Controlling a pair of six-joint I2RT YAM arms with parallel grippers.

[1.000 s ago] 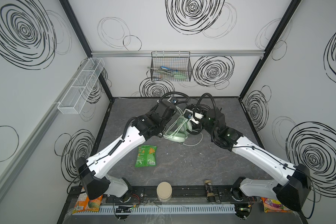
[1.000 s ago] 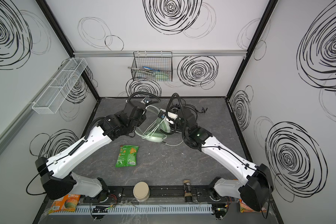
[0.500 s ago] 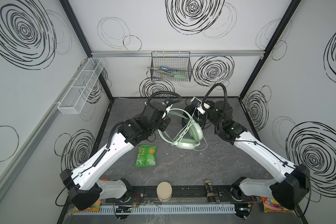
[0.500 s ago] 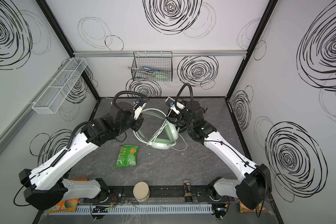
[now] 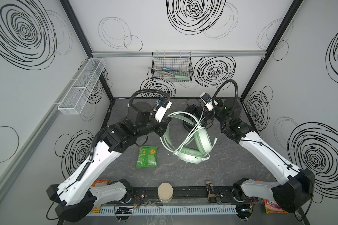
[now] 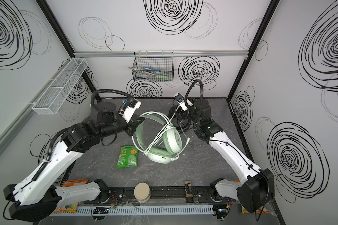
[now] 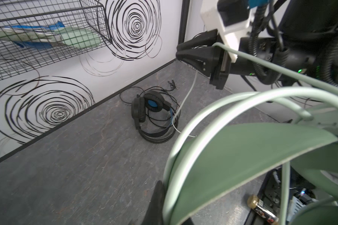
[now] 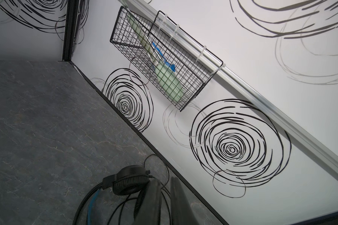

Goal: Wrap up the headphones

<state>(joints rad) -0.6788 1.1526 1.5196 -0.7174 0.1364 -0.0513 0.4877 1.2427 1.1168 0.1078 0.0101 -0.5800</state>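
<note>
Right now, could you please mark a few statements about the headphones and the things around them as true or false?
1. The left gripper grips the green headphones by the headband. True.
2. The black headphones hang in the basket. False: they lie at the back of the table.
3. The bag lies clear of both headphones. True.
4. The basket is empty. False: green and blue items lie in it.
</note>
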